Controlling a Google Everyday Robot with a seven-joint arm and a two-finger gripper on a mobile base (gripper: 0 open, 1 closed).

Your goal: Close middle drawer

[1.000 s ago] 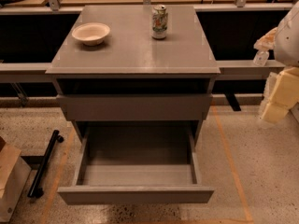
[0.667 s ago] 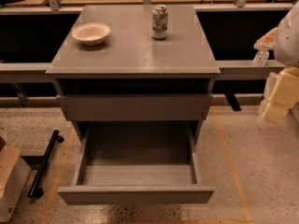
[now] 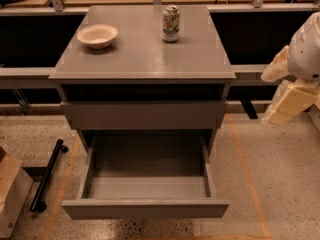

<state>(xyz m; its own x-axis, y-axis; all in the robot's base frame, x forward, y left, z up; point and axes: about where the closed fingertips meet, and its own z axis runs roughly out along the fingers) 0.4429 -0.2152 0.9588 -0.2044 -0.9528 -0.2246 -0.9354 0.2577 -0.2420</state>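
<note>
The grey cabinet [image 3: 145, 59] stands in the middle of the camera view. Its top drawer [image 3: 144, 115] is shut. Below it the middle drawer [image 3: 145, 209] is pulled far out toward me, and its empty grey box interior [image 3: 147, 186] shows. The lowest drawer is hidden under it. My gripper [image 3: 289, 100], cream-coloured below the white arm [image 3: 310, 46], hangs at the right edge of the view. It is higher than the cabinet top, well to the right of the cabinet and touching nothing.
A beige bowl [image 3: 97, 35] and a drink can [image 3: 170, 23] stand on the cabinet top. A black bar with wheels [image 3: 47, 176] lies on the floor at the left, next to a cardboard box [image 3: 11, 191]. Orange tape lines [image 3: 247, 176] run along the floor on the right.
</note>
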